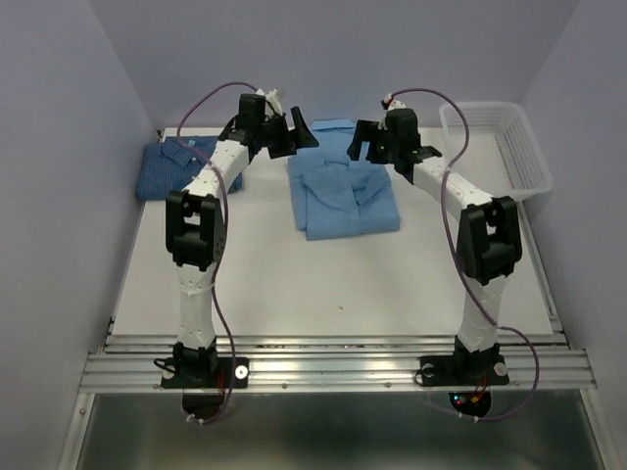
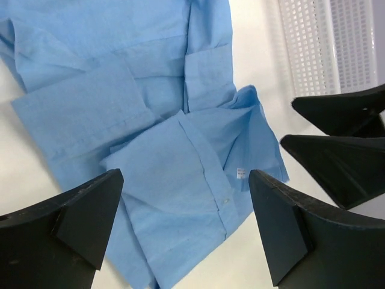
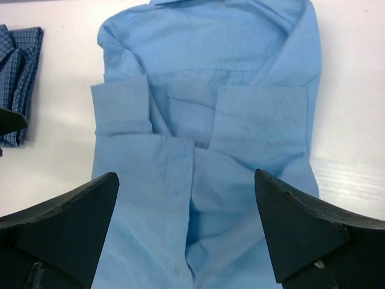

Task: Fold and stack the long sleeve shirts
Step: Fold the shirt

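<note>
Wide open and empty, the left gripper and right gripper hang above the folded sky-blue shirt; the checked shirt lies left of both.

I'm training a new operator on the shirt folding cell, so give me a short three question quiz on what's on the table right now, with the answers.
1. True or false: the light blue shirt lies on top of the checked blue shirt.
2. What does the left claw hold? A) a sleeve B) the collar C) nothing
3. Which thing stands at the far right of the table?
Key: 1 false, they lie apart. 2 C, its jaws stand open above the light blue shirt. 3 the white mesh basket.
</note>
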You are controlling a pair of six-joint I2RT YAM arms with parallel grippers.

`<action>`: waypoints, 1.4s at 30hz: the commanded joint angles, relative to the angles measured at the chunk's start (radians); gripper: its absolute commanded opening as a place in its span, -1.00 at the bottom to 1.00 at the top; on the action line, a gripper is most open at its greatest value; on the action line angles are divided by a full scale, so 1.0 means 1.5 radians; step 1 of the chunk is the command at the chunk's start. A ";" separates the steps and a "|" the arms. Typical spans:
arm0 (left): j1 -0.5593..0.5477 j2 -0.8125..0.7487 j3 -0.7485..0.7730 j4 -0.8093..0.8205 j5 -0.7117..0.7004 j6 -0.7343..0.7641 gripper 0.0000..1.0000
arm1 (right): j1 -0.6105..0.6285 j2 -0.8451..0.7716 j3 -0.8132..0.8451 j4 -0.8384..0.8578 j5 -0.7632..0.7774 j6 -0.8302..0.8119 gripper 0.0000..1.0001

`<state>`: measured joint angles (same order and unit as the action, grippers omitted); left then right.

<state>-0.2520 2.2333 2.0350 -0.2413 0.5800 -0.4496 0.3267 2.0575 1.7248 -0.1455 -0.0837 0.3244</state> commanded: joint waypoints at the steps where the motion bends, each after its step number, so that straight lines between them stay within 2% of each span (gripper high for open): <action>1: -0.004 -0.136 -0.100 0.021 -0.023 0.032 0.97 | -0.004 -0.112 -0.068 0.003 0.019 -0.028 1.00; 2: -0.004 -0.153 -0.164 0.044 -0.031 0.031 0.97 | -0.004 -0.146 -0.113 0.003 0.029 -0.028 1.00; 6: -0.004 -0.219 -0.287 0.095 -0.035 0.008 0.97 | -0.004 -0.198 -0.194 -0.003 0.016 -0.029 1.00; 9: -0.006 -0.230 -0.361 0.117 -0.016 -0.003 0.97 | -0.004 -0.222 -0.255 -0.010 -0.045 -0.025 1.00; 10: -0.008 -0.230 -0.373 0.121 -0.011 -0.004 0.97 | -0.004 -0.223 -0.274 -0.008 -0.095 -0.029 1.00; 12: -0.016 -0.229 -0.399 0.126 -0.005 -0.005 0.97 | -0.004 -0.214 -0.287 0.006 -0.177 -0.028 1.00; 15: -0.028 -0.227 -0.434 0.135 -0.003 -0.007 0.97 | -0.004 -0.170 -0.282 0.027 -0.229 -0.006 1.00; 18: -0.039 -0.235 -0.470 0.146 0.016 -0.012 0.97 | -0.004 -0.110 -0.247 0.056 -0.250 0.014 1.00; 20: -0.046 -0.265 -0.528 0.181 0.028 -0.030 0.97 | -0.004 -0.072 -0.210 0.063 -0.239 0.018 1.00; 23: -0.049 -0.320 -0.611 0.210 0.000 -0.043 0.97 | -0.004 0.045 -0.077 0.046 -0.220 0.025 1.00; 27: -0.049 -0.367 -0.641 0.196 -0.033 -0.032 0.97 | -0.004 0.131 0.027 0.034 -0.205 0.015 1.00; 28: -0.049 -0.369 -0.651 0.195 -0.029 -0.035 0.97 | -0.004 0.166 0.077 0.029 -0.173 0.010 1.00; 31: -0.050 -0.379 -0.679 0.204 -0.028 -0.052 0.97 | -0.004 0.190 0.114 0.013 -0.114 -0.011 1.00; 33: -0.050 -0.385 -0.699 0.216 -0.033 -0.063 0.97 | -0.004 0.181 0.093 0.010 -0.107 -0.026 1.00; 36: -0.051 -0.397 -0.711 0.224 -0.029 -0.074 0.97 | -0.004 0.135 -0.004 0.017 -0.123 -0.026 1.00; 39: -0.050 -0.421 -0.727 0.225 -0.032 -0.078 0.97 | -0.004 0.074 -0.166 0.097 -0.149 0.027 1.00; 40: -0.050 -0.429 -0.737 0.222 -0.036 -0.079 0.97 | -0.004 0.032 -0.208 0.163 -0.156 0.047 1.00; 42: -0.051 -0.458 -0.748 0.219 -0.048 -0.084 0.97 | 0.002 0.000 -0.306 0.200 -0.182 0.108 1.00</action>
<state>-0.3290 1.6562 0.9371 0.0616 0.5289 -0.5610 0.3267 2.1407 1.4605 0.0311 -0.3077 0.3588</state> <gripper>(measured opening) 0.986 0.998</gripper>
